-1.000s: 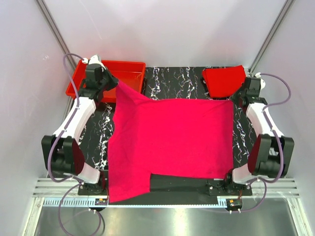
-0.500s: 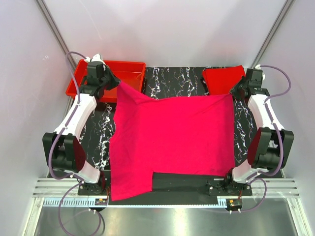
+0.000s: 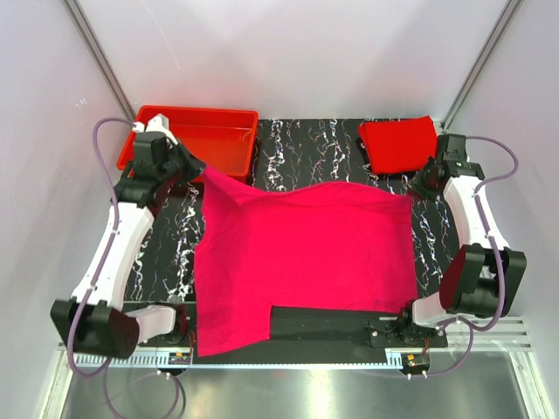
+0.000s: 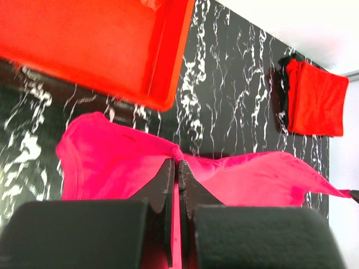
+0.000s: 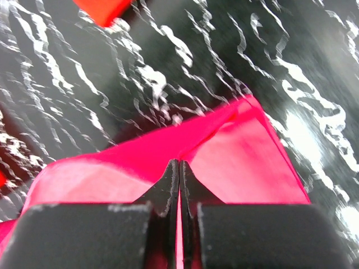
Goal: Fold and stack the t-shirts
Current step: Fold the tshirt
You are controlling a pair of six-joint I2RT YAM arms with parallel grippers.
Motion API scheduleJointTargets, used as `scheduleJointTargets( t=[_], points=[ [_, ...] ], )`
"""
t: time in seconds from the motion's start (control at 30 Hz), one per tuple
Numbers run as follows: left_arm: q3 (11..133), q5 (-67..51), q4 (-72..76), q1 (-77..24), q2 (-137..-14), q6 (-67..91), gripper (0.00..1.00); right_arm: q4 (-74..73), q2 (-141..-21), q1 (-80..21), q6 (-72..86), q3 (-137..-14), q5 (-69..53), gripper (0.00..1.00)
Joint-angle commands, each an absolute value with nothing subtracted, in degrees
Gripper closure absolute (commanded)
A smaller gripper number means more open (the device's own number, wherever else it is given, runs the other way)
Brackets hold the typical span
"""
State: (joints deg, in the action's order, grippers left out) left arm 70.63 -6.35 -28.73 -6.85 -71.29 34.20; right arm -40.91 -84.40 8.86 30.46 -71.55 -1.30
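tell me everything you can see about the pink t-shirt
The pink t-shirt is plain, soft magenta cloth with no print. It lies spread wide over the middle of the black marbled table, unfolded. Its near edge is stepped, the left part reaching closer to the arm bases. The left gripper and right gripper each have jaws shut on a far corner, holding that edge raised, and it sags between them.

Tray runs off top; left claw hides pinched edge of magenta t-shirt.
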Motion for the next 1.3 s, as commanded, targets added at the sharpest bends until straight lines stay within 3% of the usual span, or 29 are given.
scheduleJointTargets(
  t=[0.0,0.47,0.83,1.27],
  points=[
    [67.52,-5.98,-32.86,-6.86,-65.23,34.28,1.00,-47.89,-81.22,9.49,30.41,-72.77,2.55,1.00],
    [55.56,-4.57,-41.57,-6.68,-55.20,39.98,1.00,-53.35,-76.99,12.04,25.85,-65.75,3.43,1.00],
    [53.18,-0.61,-48.42,-6.07,-52.91,43.42,1.00,-49.92,-76.02,12.13,22.94,-56.78,0.35,1.00],
    [49.23,-2.90,-50.54,-5.36,-50.54,46.49,1.00,-51.15,-79.62,12.13,25.39,-56.69,3.60,1.00]
  ],
)
